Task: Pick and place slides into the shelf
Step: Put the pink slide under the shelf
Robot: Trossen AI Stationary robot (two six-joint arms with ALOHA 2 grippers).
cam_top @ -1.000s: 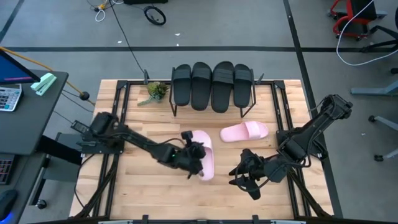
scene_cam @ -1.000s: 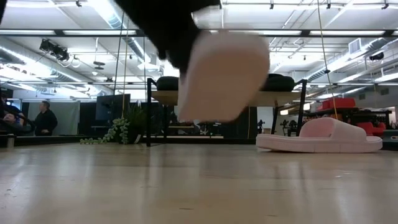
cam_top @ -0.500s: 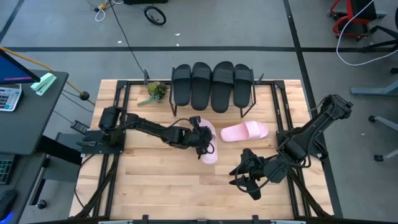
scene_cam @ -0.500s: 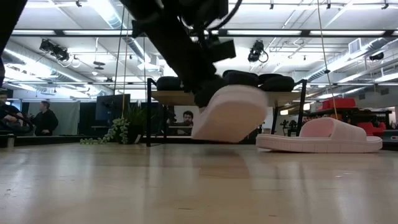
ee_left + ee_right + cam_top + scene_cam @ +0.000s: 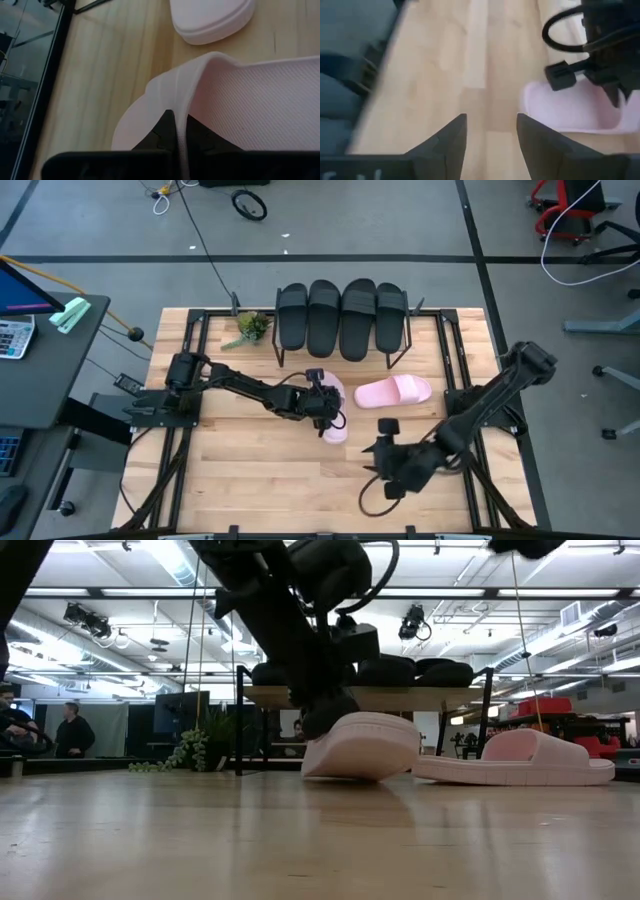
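One pale pink slide [image 5: 337,412] is in my left gripper [image 5: 322,404], near the table's middle, just in front of the shelf [image 5: 400,362]. In the low view this slide [image 5: 362,746] sits tilted, low over the wood. The second pink slide [image 5: 393,392] lies flat on its sole to the right of it. Four black slides [image 5: 341,318] rest side by side on the shelf's plank top [image 5: 440,697]. My right gripper [image 5: 372,468] is open and hovers near the table's near right part, pointing toward the held slide [image 5: 570,107]. My left gripper pinches the pink slide's wide strap [image 5: 181,102] between its two fingers, one finger under the strap and one outside it. It comes slanting down from the table's left. The slide is tilted; whether its sole touches the wood I cannot tell.
A small potted plant [image 5: 249,327] stands left of the shelf at the far edge. Black metal rails [image 5: 195,340] run along the table's left and right sides. Bare wood lies along the near edge [image 5: 250,480]. People [image 5: 70,730] are in the room far behind.
My left gripper has carried the pink slide from the near middle toward the far edge and the shelf, and lowered it from well above the table to just at the wood. My right gripper has shifted a little toward the table's left.
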